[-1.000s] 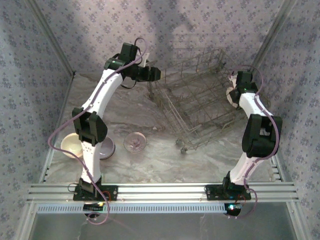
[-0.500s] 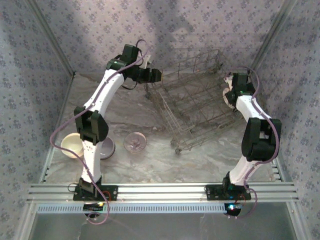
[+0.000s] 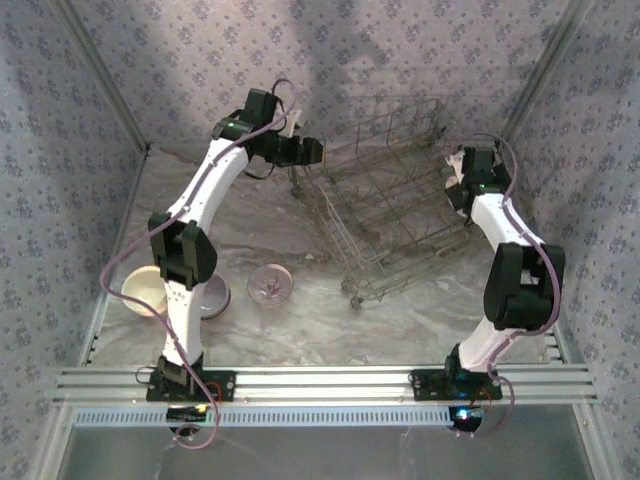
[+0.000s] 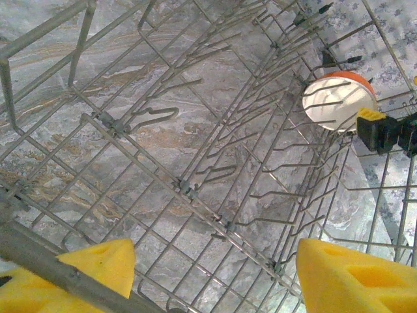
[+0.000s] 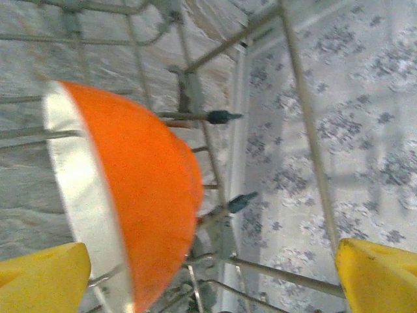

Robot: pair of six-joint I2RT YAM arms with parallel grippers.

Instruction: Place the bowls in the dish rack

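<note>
Wide-spread jaws of the right gripper point(image 5: 208, 277) flank the orange round bowl point(image 5: 143, 189), standing on edge among tines at the grey wire dish rack point(image 3: 385, 190)'s right side, apparently free; the left gripper point(image 4: 208, 274), also parted, hovers at the rack's far-left rim.

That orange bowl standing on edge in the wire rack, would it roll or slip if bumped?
Probably not far: the orange bowl stands on edge among the tines of the dish rack, which should check rolling. Its smooth, rounded outside looks slippery, so a grip on it might slide off. It looks rigid, likely breakable if dropped.
</note>
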